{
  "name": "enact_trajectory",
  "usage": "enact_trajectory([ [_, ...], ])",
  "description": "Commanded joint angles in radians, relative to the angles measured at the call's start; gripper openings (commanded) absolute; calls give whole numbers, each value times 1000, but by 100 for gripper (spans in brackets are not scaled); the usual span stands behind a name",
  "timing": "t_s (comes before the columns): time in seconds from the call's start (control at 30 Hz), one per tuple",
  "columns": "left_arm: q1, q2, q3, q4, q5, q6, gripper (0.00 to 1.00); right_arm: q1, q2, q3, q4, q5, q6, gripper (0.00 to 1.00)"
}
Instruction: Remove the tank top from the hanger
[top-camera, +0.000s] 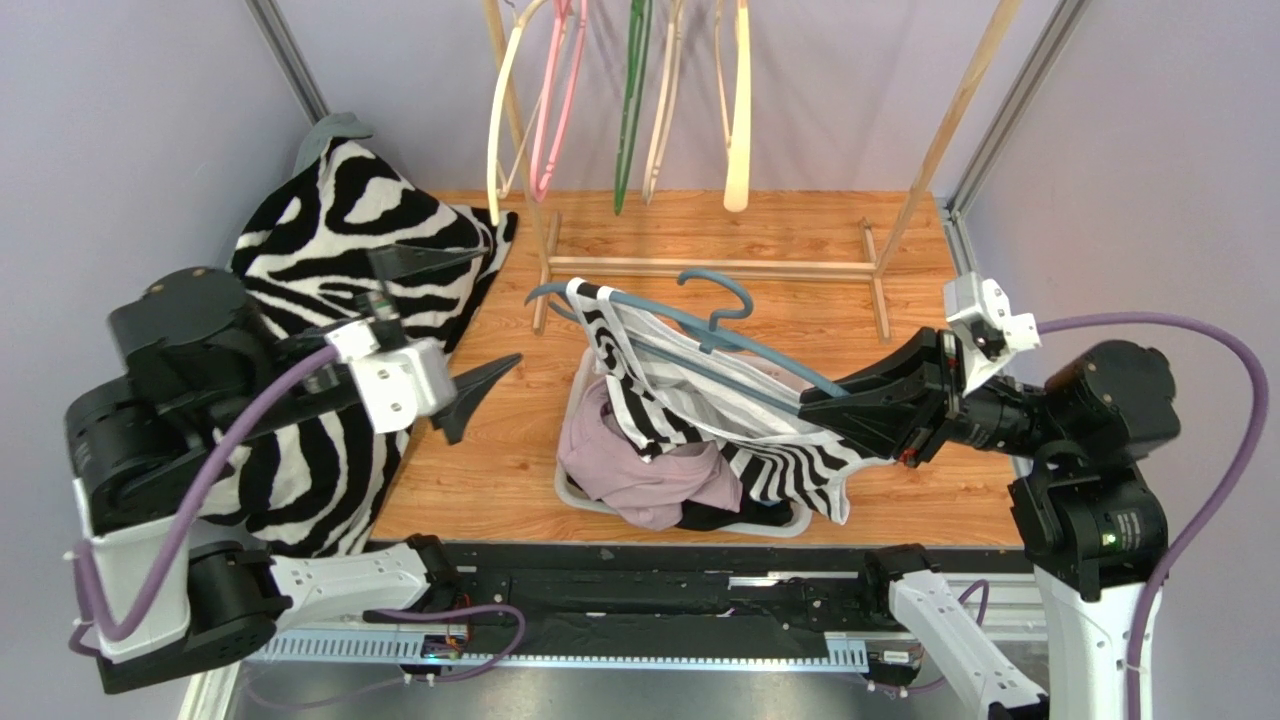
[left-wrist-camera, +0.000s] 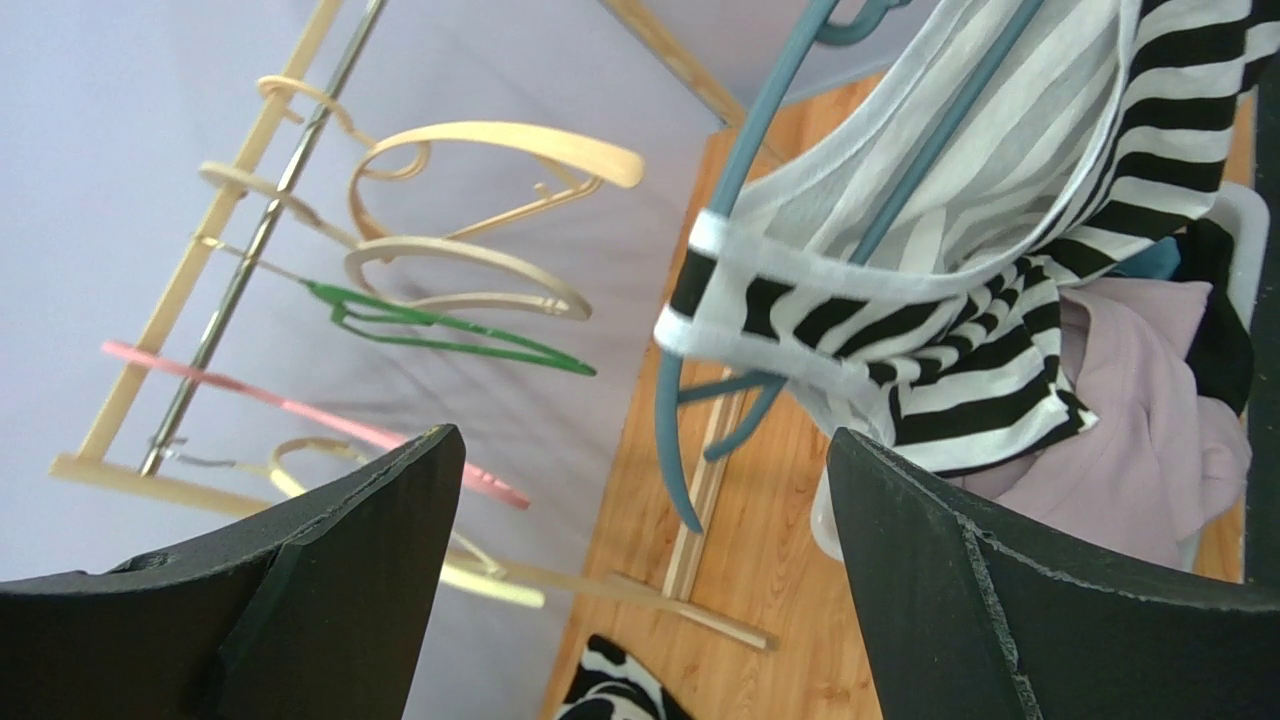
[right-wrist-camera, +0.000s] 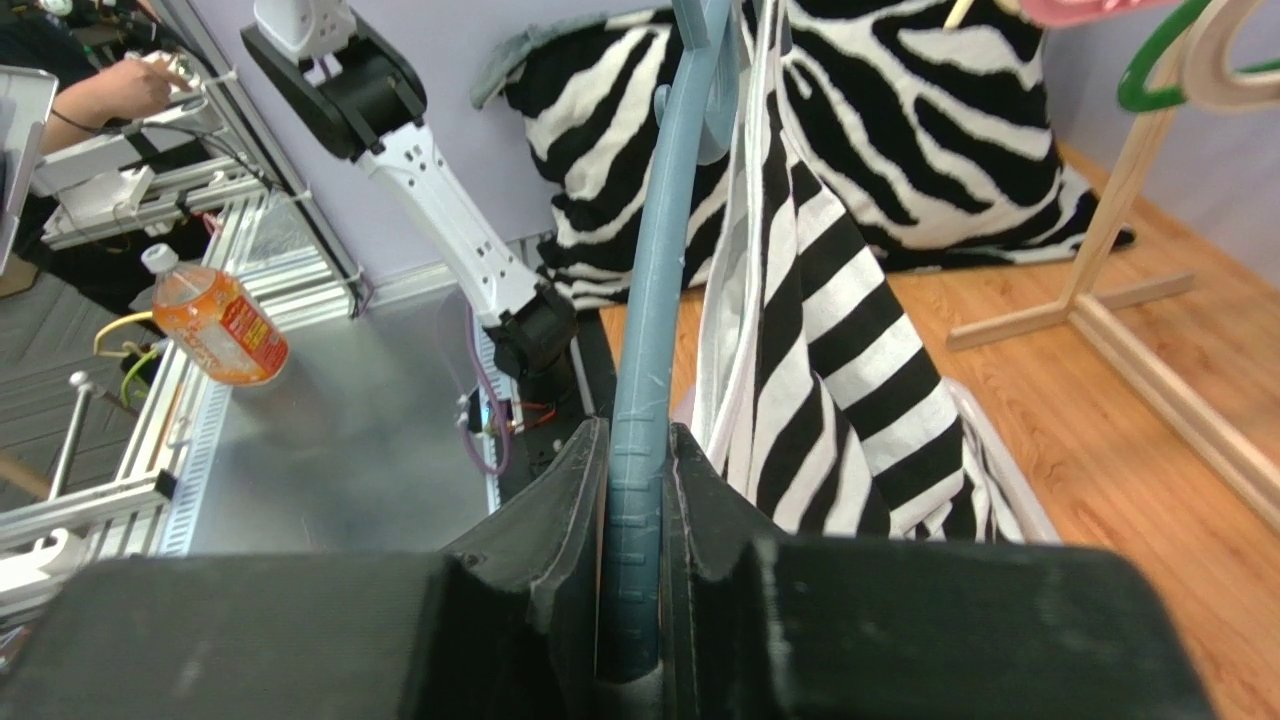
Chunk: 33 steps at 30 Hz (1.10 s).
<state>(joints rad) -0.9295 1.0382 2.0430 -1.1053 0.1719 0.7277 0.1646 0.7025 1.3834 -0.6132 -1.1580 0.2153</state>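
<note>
Tank top, limp and light: take shoulder strap; right pincer clamps hanger, left pincer gapes wide.

Pale lavender walls closed in the wood-grain worktop at the back and both sides, with slanted metal posts in the rear corners. A light wooden garment rack stood at the back, hung with cream, pink and green hangers. A zebra-print cloth lay draped at the left. Off the worktop's near edge, an orange drink bottle sat on a grey surface beside aluminium rails.
</note>
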Motion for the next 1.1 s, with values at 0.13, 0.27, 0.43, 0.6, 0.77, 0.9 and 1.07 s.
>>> enact_trajectory([
  [0.13, 1, 164, 117, -109, 339, 15, 98, 84, 61, 66, -174, 29, -183, 0],
  [0.27, 1, 163, 66, -159, 434, -5, 92, 116, 78, 101, -217, 43, -240, 0],
  [0.43, -8, 166, 22, -174, 460, -45, 75, 151, 98, 108, -227, 57, -254, 0],
  [0.6, -9, 189, 19, -120, 445, -74, 74, 199, 123, 105, -220, 78, -261, 0],
  [0.77, -11, 218, 63, -68, 414, -82, 76, 251, 135, 109, -244, 112, -280, 0],
  [0.9, -11, 233, 51, -59, 429, -100, 76, 305, 141, 111, -231, 145, -280, 0],
  [1.07, -15, 237, 3, -71, 448, -108, 73, 363, 163, 147, -223, 187, -280, 0],
])
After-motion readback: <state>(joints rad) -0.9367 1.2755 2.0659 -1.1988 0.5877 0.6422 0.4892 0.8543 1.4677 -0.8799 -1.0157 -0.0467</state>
